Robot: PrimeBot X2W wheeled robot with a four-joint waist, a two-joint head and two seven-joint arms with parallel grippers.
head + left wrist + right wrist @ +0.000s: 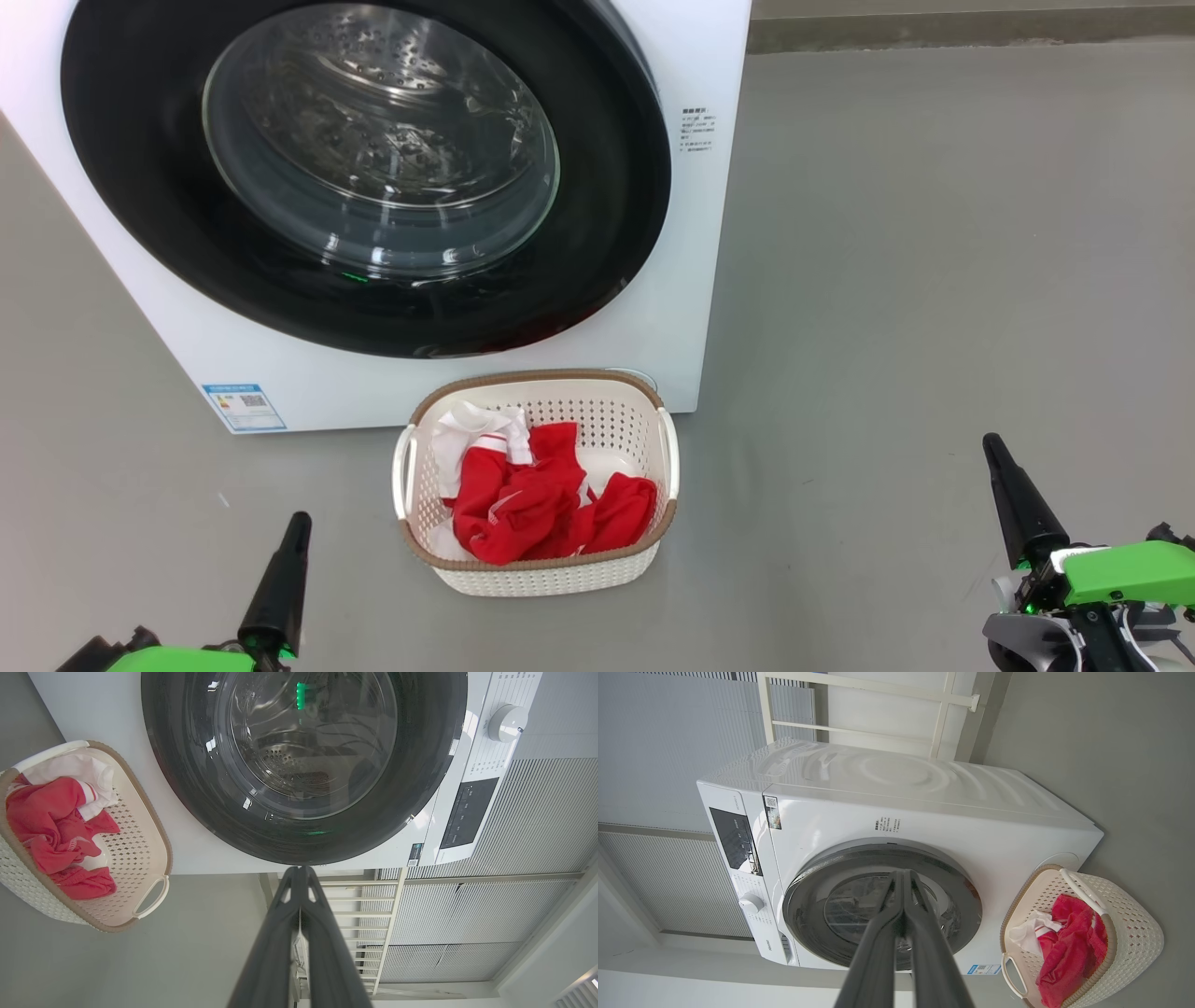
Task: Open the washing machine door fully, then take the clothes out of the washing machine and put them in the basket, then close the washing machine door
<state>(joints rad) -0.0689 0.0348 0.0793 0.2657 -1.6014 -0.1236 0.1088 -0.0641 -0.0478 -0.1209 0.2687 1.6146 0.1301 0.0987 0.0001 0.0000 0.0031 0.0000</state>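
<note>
Red clothes [546, 509] fill the basket [551, 574]; door [364, 177] closed.

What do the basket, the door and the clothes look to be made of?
The basket looks like moulded cream plastic, matt, punched with small holes; its brown rim has a woven look, possibly plastic too. The washing machine door: glossy black rim, likely plastic, around clear glass showing reflections. The clothes: soft red and white fabric, crumpled in folds.
</note>
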